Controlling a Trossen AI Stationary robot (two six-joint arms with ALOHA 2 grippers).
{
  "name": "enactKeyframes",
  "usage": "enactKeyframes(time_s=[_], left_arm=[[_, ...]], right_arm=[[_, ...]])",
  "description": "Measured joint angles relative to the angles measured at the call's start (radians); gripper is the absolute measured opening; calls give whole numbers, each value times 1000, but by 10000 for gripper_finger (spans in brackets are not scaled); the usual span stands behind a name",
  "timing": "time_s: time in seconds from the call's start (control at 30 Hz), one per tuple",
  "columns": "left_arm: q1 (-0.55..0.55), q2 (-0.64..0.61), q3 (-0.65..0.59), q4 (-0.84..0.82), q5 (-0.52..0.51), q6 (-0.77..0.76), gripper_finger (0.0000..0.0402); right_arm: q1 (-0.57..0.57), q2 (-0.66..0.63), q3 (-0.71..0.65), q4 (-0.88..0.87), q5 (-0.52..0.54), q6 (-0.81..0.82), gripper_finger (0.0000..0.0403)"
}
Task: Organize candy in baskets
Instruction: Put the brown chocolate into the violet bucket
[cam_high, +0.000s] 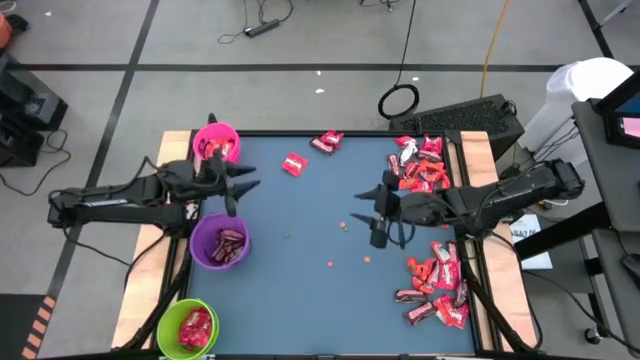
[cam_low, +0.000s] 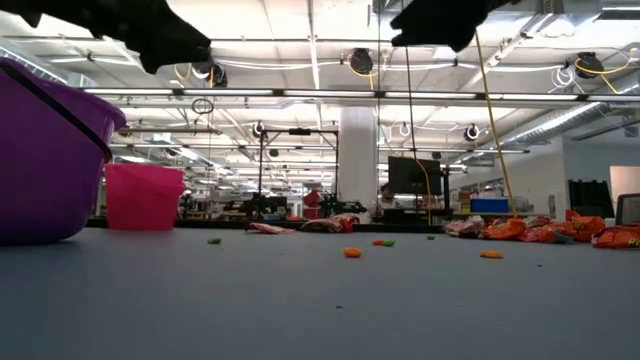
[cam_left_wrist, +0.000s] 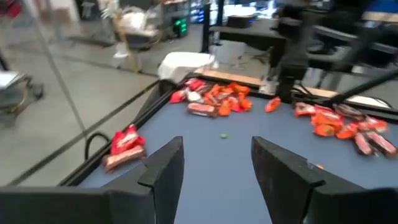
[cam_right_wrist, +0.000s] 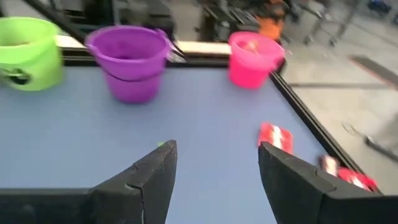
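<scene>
Three baskets stand along the table's left side: pink (cam_high: 215, 143) far, purple (cam_high: 220, 242) in the middle, lime green (cam_high: 187, 328) near. Each has candy inside. More candy lies in two heaps on the right, one far (cam_high: 420, 165) and one near (cam_high: 437, 285), and loose pieces (cam_high: 293, 164) rest by the far edge. My left gripper (cam_high: 245, 190) hangs open between the pink and purple baskets, pointing right, with nothing between its fingers (cam_left_wrist: 165, 174). My right gripper (cam_high: 368, 215) hangs open over the table's middle right, pointing left toward the baskets (cam_right_wrist: 127, 62), and it too holds nothing.
Tiny orange and green specks (cam_high: 343, 226) dot the blue mat between the two grippers. A raised dark rim (cam_high: 300, 133) with wooden side strips frames the table. A dark box (cam_high: 470, 118) and a white object (cam_high: 585, 85) stand beyond the far right corner.
</scene>
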Motion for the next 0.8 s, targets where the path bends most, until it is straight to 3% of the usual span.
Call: enactKeyframes(time_s=[0.37,0.67,0.8], left_arm=[[-71,-7,-237,370,14,168,191],[-69,-51,-276,421,5,266,191],[-69,-54,-276,369,56,263,191]], right_arm=[[-105,40,0,-40,-5,77,215],[-204,92,0,-31,37,132,215],[-267,102,0,-43,-13,134,215]])
